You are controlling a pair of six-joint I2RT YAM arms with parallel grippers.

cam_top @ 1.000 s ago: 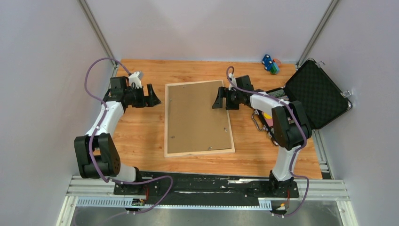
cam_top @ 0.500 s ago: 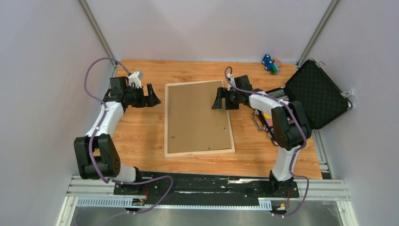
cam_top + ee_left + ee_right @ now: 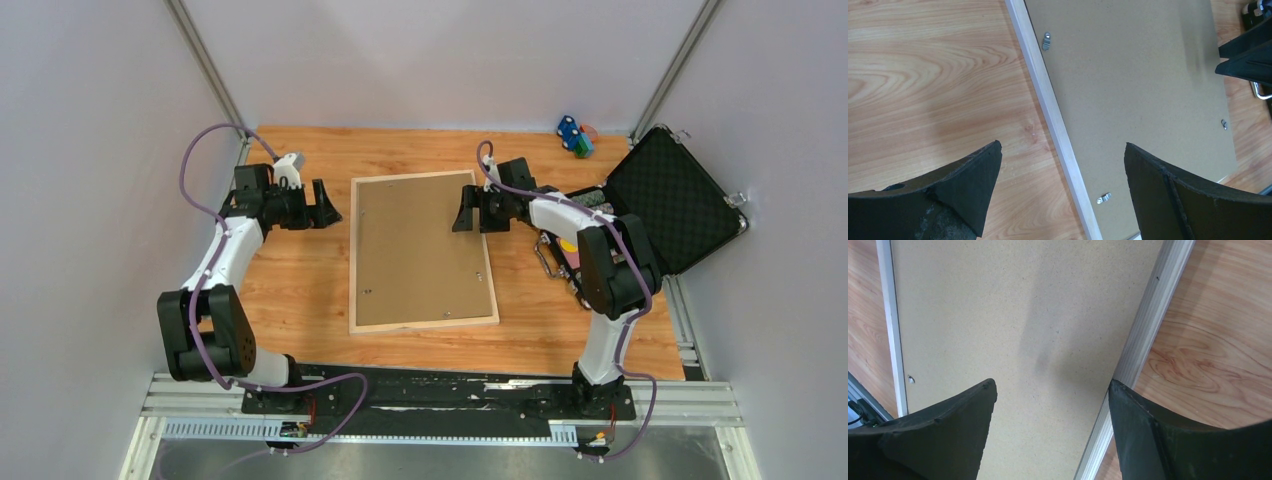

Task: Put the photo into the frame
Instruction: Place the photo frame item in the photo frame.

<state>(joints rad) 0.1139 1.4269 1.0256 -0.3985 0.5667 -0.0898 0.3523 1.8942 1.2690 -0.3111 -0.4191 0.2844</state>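
The frame (image 3: 425, 324) lies on the table (image 3: 300, 290), backing board (image 3: 420, 250) in it, case (image 3: 672, 200) at its right.

Pale frame (image 3: 424, 324), brown backing (image 3: 420, 250), seemingly blue-green toys (image 3: 575, 137).

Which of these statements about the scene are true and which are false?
1. The frame lies with its brown backing board facing up. True.
2. The left gripper is shut on the frame. False: it is open and holds nothing.
3. The right gripper is open, over the frame's right edge. True.
4. The black case is closed. False: its lid stands open.
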